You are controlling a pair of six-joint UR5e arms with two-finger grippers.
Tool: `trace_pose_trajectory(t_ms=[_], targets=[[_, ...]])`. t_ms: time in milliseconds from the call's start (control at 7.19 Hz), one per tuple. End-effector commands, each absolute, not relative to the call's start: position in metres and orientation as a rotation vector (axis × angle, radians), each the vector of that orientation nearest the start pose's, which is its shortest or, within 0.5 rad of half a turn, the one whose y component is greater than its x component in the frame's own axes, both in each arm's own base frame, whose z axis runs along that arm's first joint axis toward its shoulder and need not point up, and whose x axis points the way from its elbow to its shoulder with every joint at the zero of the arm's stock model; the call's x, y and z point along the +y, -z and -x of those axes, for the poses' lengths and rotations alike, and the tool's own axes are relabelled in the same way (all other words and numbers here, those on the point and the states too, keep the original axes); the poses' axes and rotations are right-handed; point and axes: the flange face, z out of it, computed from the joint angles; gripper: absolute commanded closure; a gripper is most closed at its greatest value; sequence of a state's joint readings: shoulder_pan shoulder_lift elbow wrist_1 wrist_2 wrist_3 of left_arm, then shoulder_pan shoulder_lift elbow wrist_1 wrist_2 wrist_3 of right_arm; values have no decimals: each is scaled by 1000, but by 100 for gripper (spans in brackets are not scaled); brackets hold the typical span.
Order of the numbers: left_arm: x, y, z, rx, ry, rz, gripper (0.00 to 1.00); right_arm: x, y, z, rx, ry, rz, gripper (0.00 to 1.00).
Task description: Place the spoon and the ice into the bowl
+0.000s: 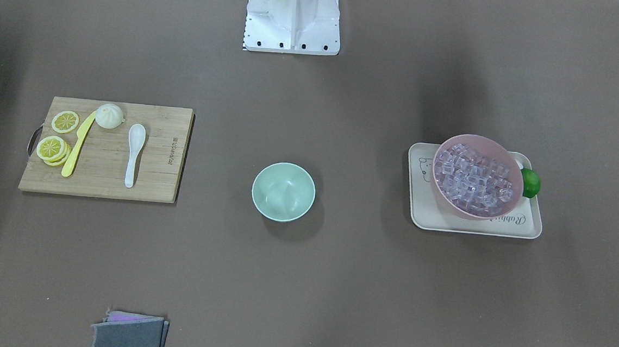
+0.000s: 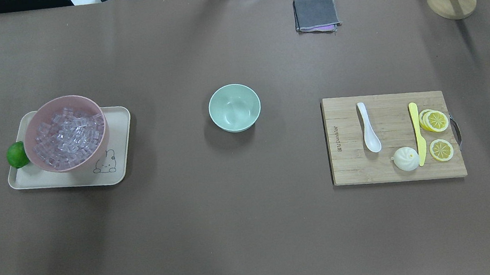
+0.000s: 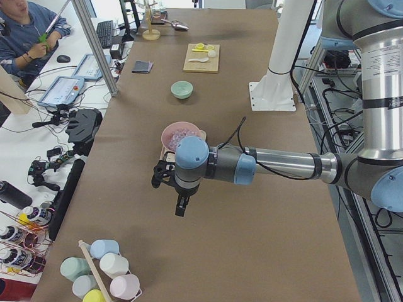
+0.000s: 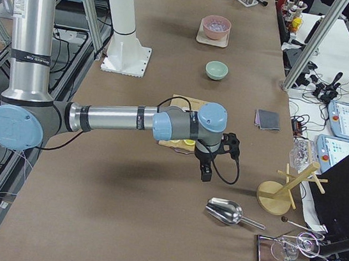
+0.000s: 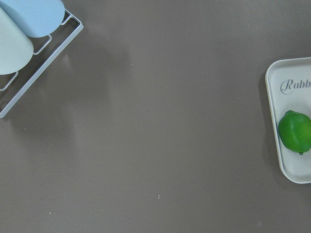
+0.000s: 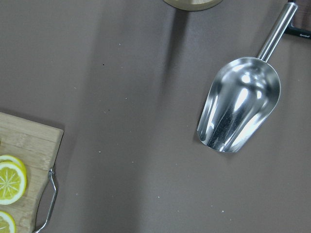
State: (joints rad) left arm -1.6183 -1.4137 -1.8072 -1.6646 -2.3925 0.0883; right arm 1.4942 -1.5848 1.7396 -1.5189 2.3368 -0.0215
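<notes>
Glossy white soup spoon (image 2: 367, 125) laid near right edge, clear glassy ice cubes (image 2: 67, 135) heaped near left edge, round mint-green bowl (image 2: 225, 121) centred, left gripper (image 3: 162, 175) and right gripper (image 4: 229, 145) open and empty.

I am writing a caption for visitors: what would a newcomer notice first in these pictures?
The round pink bowl heaped with clear glassy ice cubes stands out first, on a cream tray at the robot's left. In the middle of the brown table sits an empty pale mint-green bowl. On the robot's right, a bamboo cutting board carries a glossy white soup spoon, a yellow plastic knife and lemon slices.
</notes>
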Motion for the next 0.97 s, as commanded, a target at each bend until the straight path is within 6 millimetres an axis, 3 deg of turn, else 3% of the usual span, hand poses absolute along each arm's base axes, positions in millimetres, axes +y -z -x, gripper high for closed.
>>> trace_pose_trajectory(t_ms=[0, 278, 556, 834], targets=[[-428, -610, 81, 803, -108, -212, 2, -499, -574, -26, -772, 176, -184, 0], [-422, -626, 81, 806, -94, -181, 2, -501, -574, -26, -769, 177, -188, 0], [-421, -627, 83, 806, -82, -178, 2, -500, -579, -26, -761, 176, -181, 0], [-424, -599, 82, 814, -90, -221, 2, -496, -577, -26, -770, 182, -187, 0]])
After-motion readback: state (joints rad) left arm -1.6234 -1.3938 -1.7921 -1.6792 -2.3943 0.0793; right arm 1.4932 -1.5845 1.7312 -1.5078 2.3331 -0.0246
